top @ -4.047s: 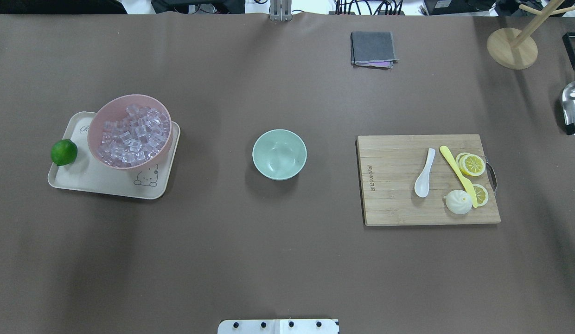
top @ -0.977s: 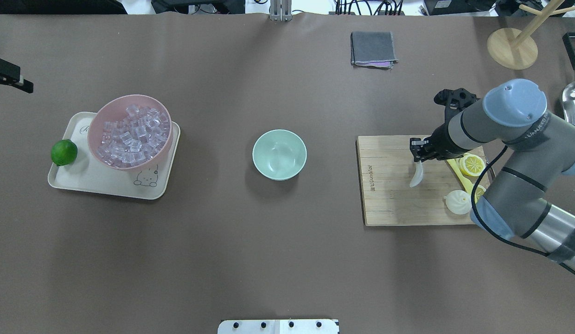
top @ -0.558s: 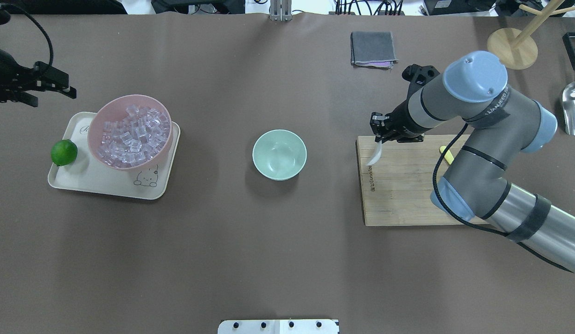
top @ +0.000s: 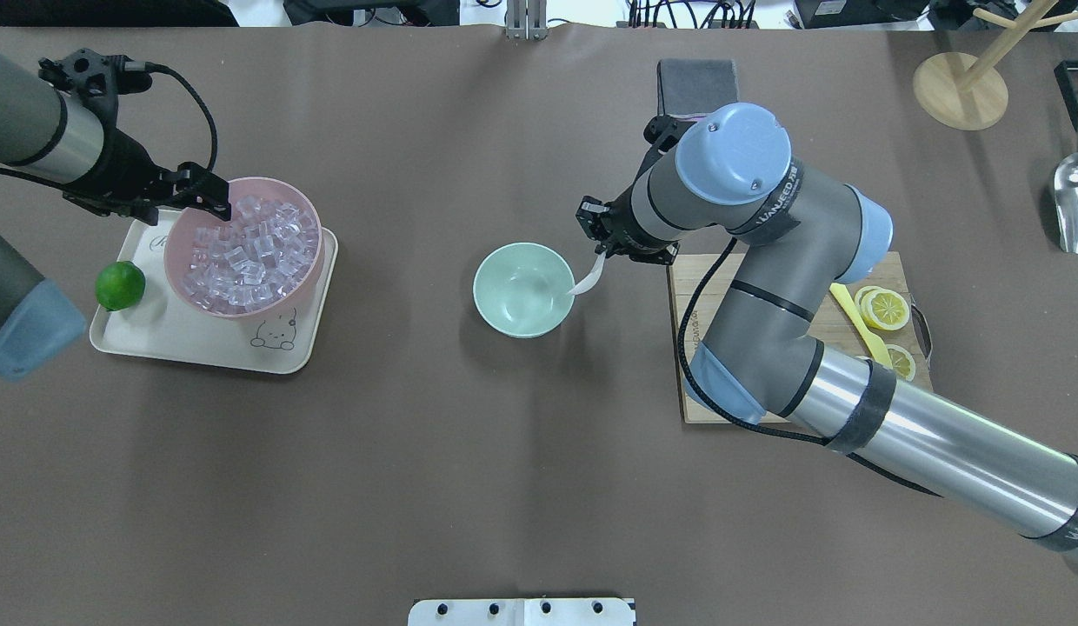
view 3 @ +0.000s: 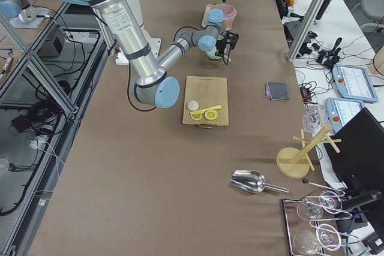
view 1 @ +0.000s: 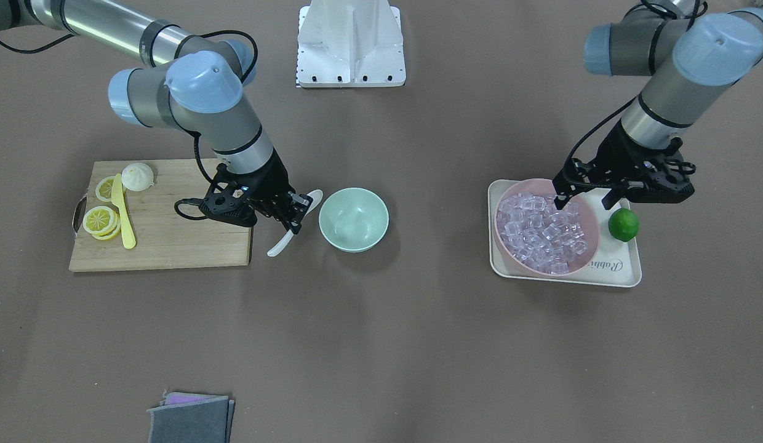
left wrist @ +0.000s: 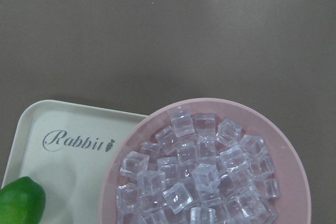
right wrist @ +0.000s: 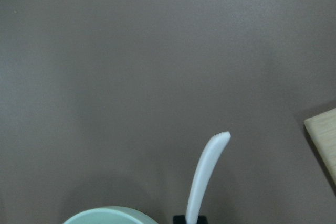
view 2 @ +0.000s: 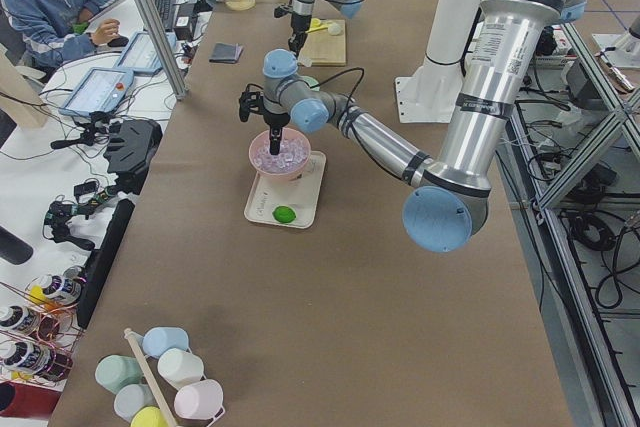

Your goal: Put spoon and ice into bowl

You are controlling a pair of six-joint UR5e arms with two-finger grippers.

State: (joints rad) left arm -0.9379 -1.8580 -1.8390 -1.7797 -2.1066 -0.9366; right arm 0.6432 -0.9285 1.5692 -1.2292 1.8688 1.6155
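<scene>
The white spoon [top: 585, 281] hangs tilted from my right gripper [top: 602, 250], which is shut on its handle. Its lower end reaches over the right rim of the mint-green bowl [top: 522, 296]. The front view shows the same gripper [view 1: 293, 216] and spoon [view 1: 278, 248] just beside the bowl [view 1: 354, 219]. The right wrist view shows the spoon [right wrist: 207, 171] beside the bowl. The ice [top: 248, 252] fills the pink bowl [top: 181, 239]. My left gripper [top: 210, 198] is open and empty over that bowl's far-left rim. The left wrist view looks down on the ice [left wrist: 202, 177].
The pink bowl stands on a cream tray [top: 200, 343] with a lime [top: 120, 285]. A wooden cutting board [view 1: 166, 234] holds a yellow knife [view 1: 123, 215], lemon slices [view 1: 98, 219] and a bun [view 1: 137, 176]. A grey cloth [view 1: 191, 418], metal scoop [top: 1074, 204] and wooden stand [top: 961, 91] lie at the far edge.
My right gripper has carried the spoon left, off the cutting board, to the mint bowl's right rim. My left arm has moved in from the table's left edge to the pink bowl.
</scene>
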